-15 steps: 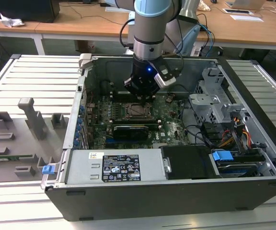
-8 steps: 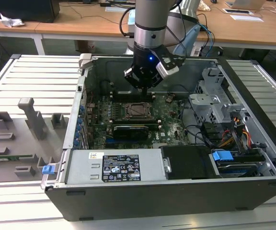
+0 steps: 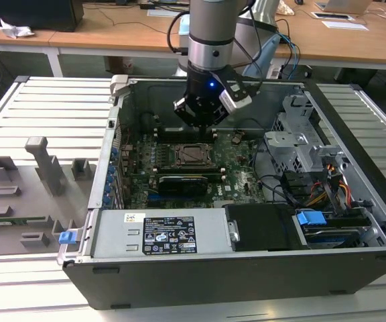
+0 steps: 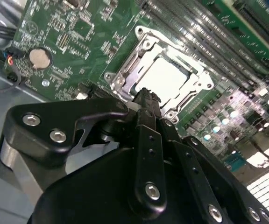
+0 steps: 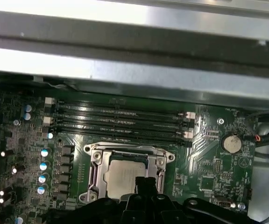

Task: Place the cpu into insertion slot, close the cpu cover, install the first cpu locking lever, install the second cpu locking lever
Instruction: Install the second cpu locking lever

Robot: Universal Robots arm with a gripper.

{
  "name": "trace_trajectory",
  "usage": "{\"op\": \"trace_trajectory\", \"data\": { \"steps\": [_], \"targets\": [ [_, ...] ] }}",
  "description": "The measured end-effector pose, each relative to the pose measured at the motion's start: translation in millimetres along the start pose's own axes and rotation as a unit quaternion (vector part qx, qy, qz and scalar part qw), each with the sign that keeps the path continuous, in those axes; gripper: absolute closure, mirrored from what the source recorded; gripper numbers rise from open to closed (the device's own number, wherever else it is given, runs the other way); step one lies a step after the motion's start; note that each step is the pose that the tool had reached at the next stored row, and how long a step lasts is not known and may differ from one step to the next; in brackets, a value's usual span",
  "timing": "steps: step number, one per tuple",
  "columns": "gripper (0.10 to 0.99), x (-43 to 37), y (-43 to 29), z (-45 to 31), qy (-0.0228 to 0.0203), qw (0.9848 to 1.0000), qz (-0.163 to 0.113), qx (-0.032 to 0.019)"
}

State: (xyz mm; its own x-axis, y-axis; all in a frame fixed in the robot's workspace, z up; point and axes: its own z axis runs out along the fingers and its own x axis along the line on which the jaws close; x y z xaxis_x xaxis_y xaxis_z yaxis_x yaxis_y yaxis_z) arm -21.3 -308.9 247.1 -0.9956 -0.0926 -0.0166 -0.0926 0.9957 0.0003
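Motherboard (image 3: 179, 168) lies flat in the open computer case (image 3: 354, 201) in the exterior view, the case resting on a slatted bench (image 3: 45, 107); my end effector (image 3: 196, 124) hangs over the board's far edge, just beyond the insertion slot (image 3: 191, 155), which sits near the board's middle with the cpu (image 3: 193, 154) showing pale inside it. In the second wrist view my end effector (image 4: 145, 93) has its black fingers (image 4: 146, 109) pressed together with nothing between them, the tips just beside the near edge of the cpu cover (image 4: 125, 77); that silver frame lies down flat around the cpu (image 4: 165, 77), whose bright top shows through the cut-out. A round coin cell (image 4: 38, 58) sits on the green board well apart from the socket. In the first wrist view the cpu (image 5: 123, 175) lies seated in the slot with the cpu cover (image 5: 97, 161) framing it, my fingertips (image 5: 146, 182) overlapping its near edge, and four long memory slots (image 5: 118, 123) run along the board beyond the socket.
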Motion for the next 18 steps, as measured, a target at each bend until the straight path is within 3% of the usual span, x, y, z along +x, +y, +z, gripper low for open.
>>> {"op": "trace_trajectory", "data": {
  "steps": [7,10,18],
  "targets": [
    [0.980,1.8,-19.9,0.0,0.0001,1.0000,0.000,-0.0001],
    [0.980,2.3,-25.2,0.0,0.0048,1.0000,0.000,-0.0009],
    [0.980,3.4,-37.5,0.0,0.0057,1.0000,0.000,-0.0025]
  ]
}}
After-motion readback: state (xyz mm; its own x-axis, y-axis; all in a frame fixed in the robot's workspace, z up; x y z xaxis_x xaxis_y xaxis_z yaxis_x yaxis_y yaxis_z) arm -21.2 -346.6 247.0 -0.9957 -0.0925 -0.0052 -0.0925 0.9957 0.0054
